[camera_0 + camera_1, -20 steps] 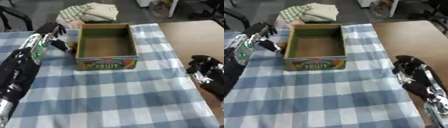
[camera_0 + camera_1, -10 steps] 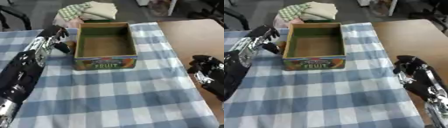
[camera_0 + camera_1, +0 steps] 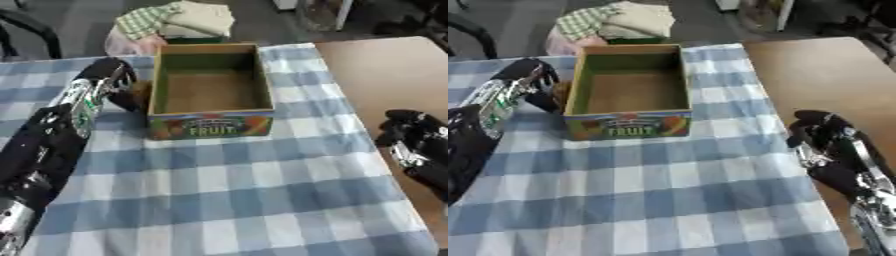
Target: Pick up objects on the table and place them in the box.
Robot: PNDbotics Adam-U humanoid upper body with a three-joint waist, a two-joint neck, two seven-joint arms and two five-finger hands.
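Through my left eye, the fruit box sits on the blue checked tablecloth, open at the top, its floor bare. My left hand reaches up along the box's left wall, just beside it. Something small and brown shows between my fingers and that wall, but I cannot tell what it is, or whether my fingers are curled round it. My right hand hovers at the table's right edge, well apart from the box.

Through my right eye, the right hand shows better: its fingers are relaxed and grasp nothing. Beyond the box's far end, off the cloth, lies a heap of folded cloths.
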